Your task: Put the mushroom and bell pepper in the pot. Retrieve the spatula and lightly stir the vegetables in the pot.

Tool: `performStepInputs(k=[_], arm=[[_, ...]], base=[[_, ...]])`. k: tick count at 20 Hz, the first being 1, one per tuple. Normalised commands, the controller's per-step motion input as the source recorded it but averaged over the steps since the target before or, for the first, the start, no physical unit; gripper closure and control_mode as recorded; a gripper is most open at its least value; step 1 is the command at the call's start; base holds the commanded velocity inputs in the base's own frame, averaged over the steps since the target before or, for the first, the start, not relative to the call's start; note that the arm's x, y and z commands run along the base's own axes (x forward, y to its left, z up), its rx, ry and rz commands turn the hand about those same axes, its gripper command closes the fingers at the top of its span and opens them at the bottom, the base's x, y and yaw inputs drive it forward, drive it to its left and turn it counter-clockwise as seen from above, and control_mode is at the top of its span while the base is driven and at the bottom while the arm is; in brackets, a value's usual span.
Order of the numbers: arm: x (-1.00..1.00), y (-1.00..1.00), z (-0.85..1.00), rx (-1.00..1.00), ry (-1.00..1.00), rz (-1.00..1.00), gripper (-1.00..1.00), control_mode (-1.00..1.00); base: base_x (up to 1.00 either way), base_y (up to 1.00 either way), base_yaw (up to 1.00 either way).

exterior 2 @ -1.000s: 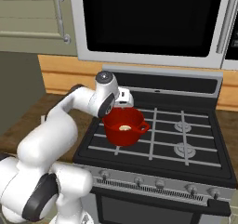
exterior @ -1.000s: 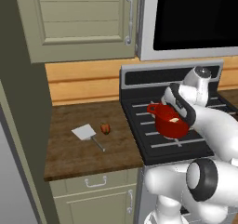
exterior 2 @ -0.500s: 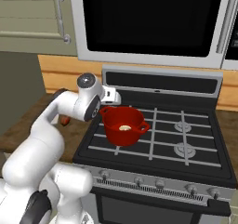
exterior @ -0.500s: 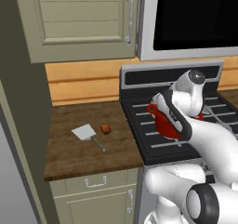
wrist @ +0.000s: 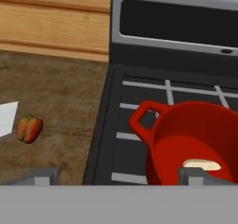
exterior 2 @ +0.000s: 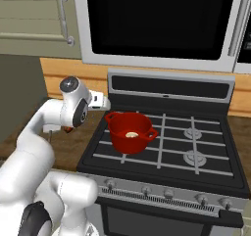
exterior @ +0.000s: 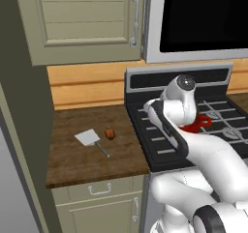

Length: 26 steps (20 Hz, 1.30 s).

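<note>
Looking from the left base view, the bell pepper (exterior: 110, 133) lies on the wooden counter (exterior: 77, 154), well off to the hand's left, with the stove edge between them. The spatula (exterior: 91, 139) lies just beside the pepper on its far side from the hand, white blade up and away, thin handle trailing toward the counter's front edge, so its long axis runs roughly front to back. The arm covers most of the pot (exterior: 198, 123) here, leaving a red sliver with one loop handle, and the fingers cannot be made out

In the right base view the pot (exterior 2: 129, 130) stands clear on the stove's (exterior 2: 162, 152) left front burner, just to the right of the hand, and the pale mushroom (exterior 2: 131, 135) rests on its bottom, which the left view hides. The arm's elbow blocks the counter, so only a dark red scrap of pepper (exterior 2: 67, 129) peeps out beside it, and the spatula is partly masked

In the hand view the gripper (wrist: 118, 174) has its two tips spread wide apart with nothing between them. The pepper (wrist: 29, 128) sits outside the left tip, stem uppermost, touching nothing, a corner of the white blade (wrist: 7, 118) just beyond it. The pot (wrist: 195, 144) lies under the right tip with the mushroom (wrist: 201, 164) inside. Judging by this, the pepper is next, and the reach must carry left, away from the pot
</note>
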Motion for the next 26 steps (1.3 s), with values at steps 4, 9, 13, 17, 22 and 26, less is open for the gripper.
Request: performStepInputs(k=[4,9,13,17,22,26], arm=[[-0.02,0.98,-0.08,0.0,0.12,-0.05,-1.0,-1.0],[0.0,0.96,-0.2,0.0,0.12,-0.05,-1.0,-1.0],[0.16,0.8,-0.41,0.0,0.14,-0.06,-1.0,-1.0],[0.27,0.44,-0.43,0.0,0.1,-0.04,-1.0,-1.0],[0.32,0.01,-0.35,0.02,0.02,-0.02,-1.0,-1.0],[0.3,0.0,-0.45,0.03,0.0,0.0,-1.0,-1.0]], base=[[0.0,0.0,0.0],[0.0,0.0,0.0],[0.0,0.0,0.0],[0.0,0.0,0.0],[0.0,0.0,0.0],[0.0,0.0,0.0]])
